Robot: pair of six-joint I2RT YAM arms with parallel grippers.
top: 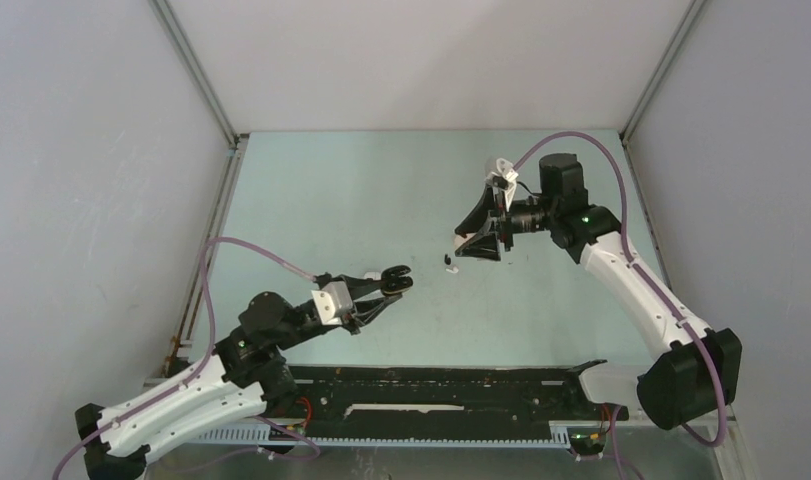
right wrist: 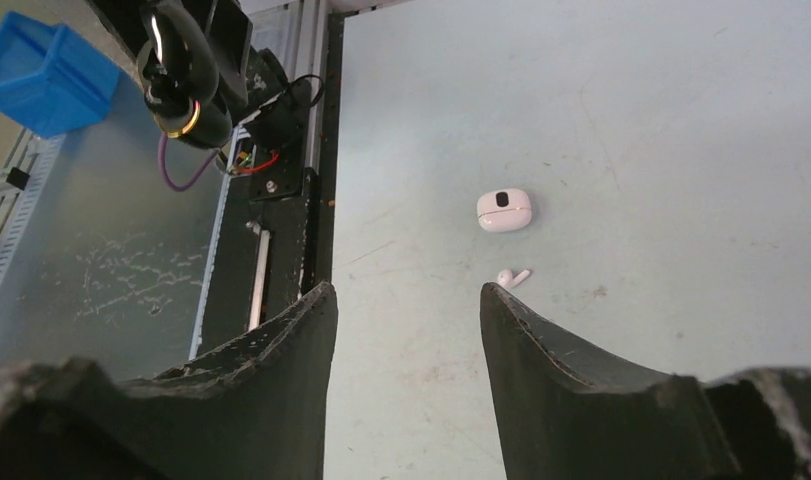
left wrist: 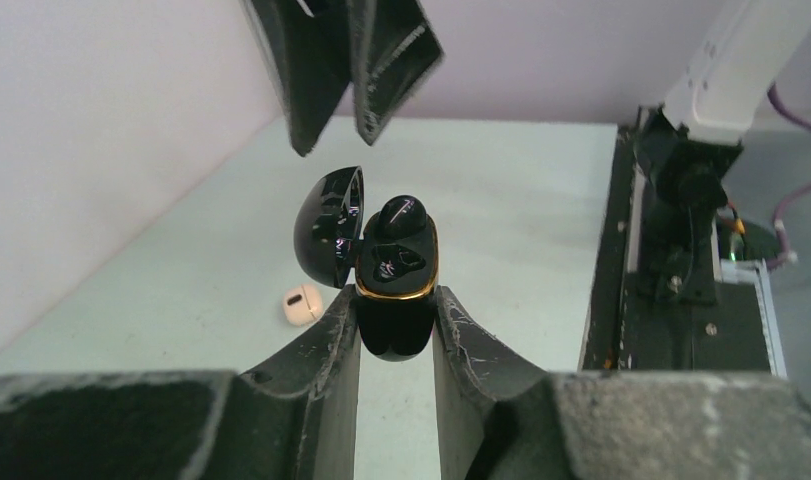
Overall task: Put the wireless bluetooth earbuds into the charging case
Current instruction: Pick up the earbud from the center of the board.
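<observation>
- Left gripper (left wrist: pixel 394 305) is clamped on a glossy black charging case (left wrist: pixel 399 268) with a gold rim. Its lid is open at 9 o'clock, and a black earbud (left wrist: pixel 401 218) stands inside.
- Right gripper (right wrist: pixel 406 300) has its rough black fingers apart. A white earbud (right wrist: pixel 513 277) lies at 1 o'clock, just short of a pebble-like white case (right wrist: pixel 504 210).
- Matte pale-green tabletop (top: pixel 331 190), plain grey walls (top: pixel 81 200).

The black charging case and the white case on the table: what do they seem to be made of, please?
The black charging case is likely glossy plastic, given its sharp reflections; its gold rim band looks metallic, perhaps only plated. The white case looks like smooth plastic with a softer satin sheen.
</observation>
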